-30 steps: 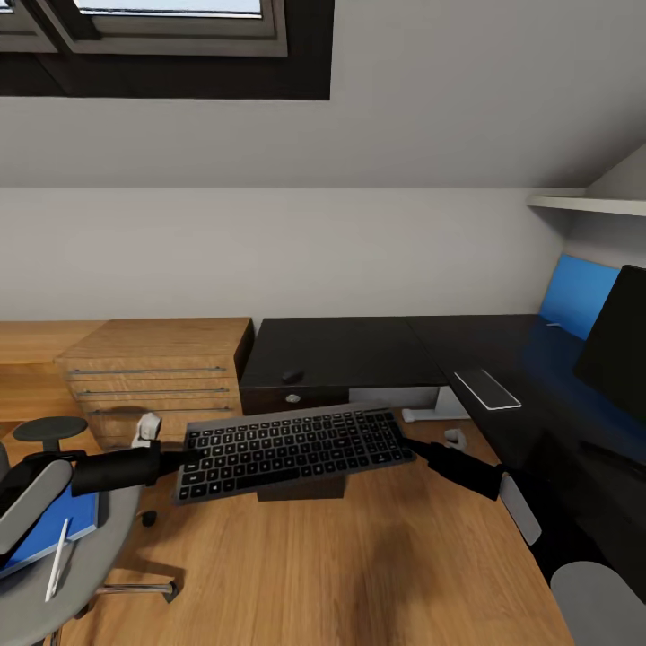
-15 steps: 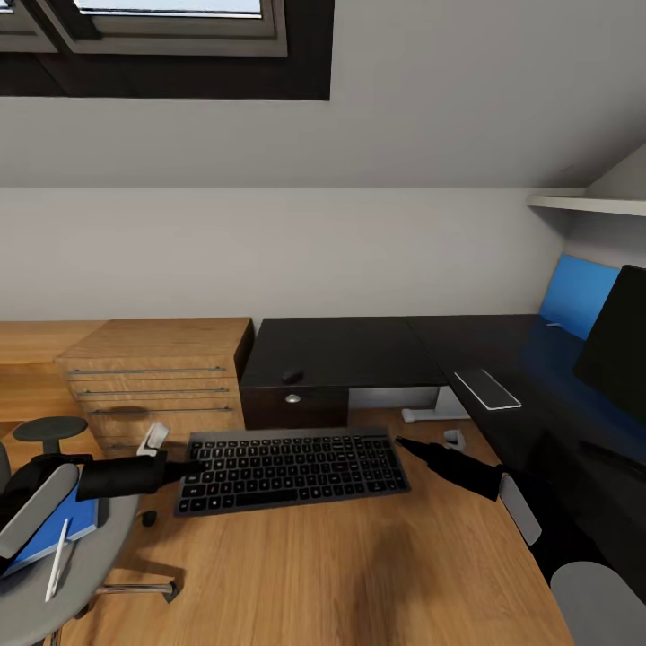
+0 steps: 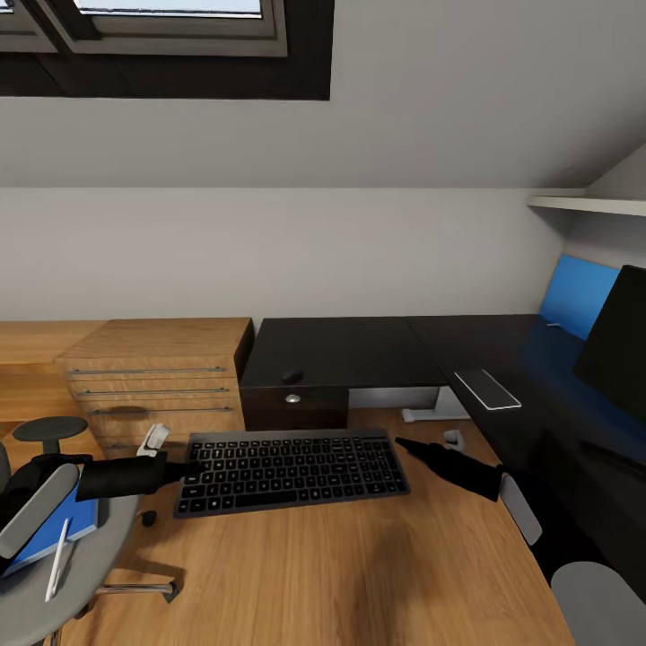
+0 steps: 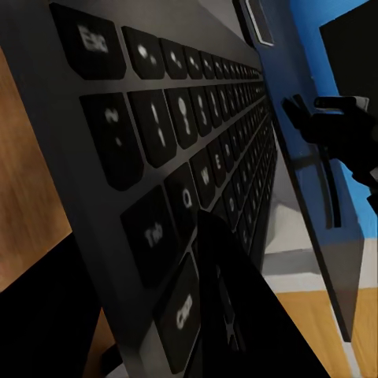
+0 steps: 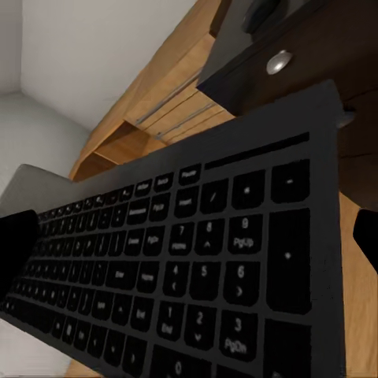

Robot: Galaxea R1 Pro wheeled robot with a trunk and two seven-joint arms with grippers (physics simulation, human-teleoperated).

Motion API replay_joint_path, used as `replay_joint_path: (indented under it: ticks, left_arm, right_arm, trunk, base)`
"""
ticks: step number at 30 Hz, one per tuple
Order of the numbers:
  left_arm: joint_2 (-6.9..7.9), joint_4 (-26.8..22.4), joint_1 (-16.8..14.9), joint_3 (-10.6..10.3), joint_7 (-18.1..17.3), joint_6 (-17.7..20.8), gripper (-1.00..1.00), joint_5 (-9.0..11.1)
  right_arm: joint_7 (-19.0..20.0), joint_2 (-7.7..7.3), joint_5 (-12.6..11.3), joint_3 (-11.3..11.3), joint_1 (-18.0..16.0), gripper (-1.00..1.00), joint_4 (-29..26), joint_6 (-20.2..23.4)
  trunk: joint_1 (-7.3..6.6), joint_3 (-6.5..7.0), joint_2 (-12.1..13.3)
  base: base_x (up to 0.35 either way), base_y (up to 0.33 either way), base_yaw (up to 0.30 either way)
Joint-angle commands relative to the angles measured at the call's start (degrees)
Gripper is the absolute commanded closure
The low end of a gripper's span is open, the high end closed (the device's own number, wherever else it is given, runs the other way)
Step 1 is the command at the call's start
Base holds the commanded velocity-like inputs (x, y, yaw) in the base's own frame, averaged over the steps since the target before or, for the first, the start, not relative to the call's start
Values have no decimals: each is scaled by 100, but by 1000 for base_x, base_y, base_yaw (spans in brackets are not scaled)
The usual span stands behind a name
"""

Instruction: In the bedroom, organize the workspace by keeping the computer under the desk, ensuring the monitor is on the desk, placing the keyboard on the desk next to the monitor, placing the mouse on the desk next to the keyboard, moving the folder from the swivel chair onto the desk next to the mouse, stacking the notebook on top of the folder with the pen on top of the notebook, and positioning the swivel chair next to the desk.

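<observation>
Keyboard (image 3: 292, 470) clamped at "Tab"/"Caps" end by left gripper (image 3: 190, 467); right gripper (image 3: 401, 442) state unclear.

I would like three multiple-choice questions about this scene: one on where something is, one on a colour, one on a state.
1. Where does the mouse lie?
A. on the black desk, above the drawer knob
B. on the chair seat
C. on the keyboard

2. What colour is the folder on the swivel chair?
A. red
B. bright blue
C. white

3. What is the state of the keyboard?
A. lying on the desk
B. standing against the monitor
C. held at its left end by the left gripper, not yet on the desk

Answers:
1 A: the small dark oval sits on the desk top.
2 B: blue shows under the pen.
3 C: a left finger lies over its keys, and the right gripper is at the other end.
</observation>
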Motion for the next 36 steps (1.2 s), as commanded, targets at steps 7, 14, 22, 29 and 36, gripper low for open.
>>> replay_joint_path:
  ticks: [7, 14, 22, 29, 36]
  left_arm:
    - [13, 2, -6, -13, -92, 21, 100, 8]
    - [50, 2, -6, -10, -109, 17, 100, -2]
    - [73, 17, -6, 7, -111, 13, 100, -320]
    - [142, 19, -6, 35, -118, 13, 100, -488]
    - [241, 19, -6, 31, -218, 13, 100, -503]
  right_arm:
    - [80, -7, -29, -18, -4, -100, 1, 114]
    - [111, -16, -33, -26, -4, -100, 4, 129]
    - [116, -24, -33, -32, -4, -100, 62, 132]
    - [116, -27, -34, -45, -4, -100, 158, 132]
    - [115, -27, -40, -47, -4, -100, 172, 132]
  trunk:
    - [0, -6, -3]
    - [0, -6, -3]
    - [0, -6, -3]
    - [0, -6, -3]
    - [0, -6, -3]
  base:
    - [0, 0, 0]
    - [0, 0, 0]
    - [0, 0, 0]
    - [0, 0, 0]
    - [0, 0, 0]
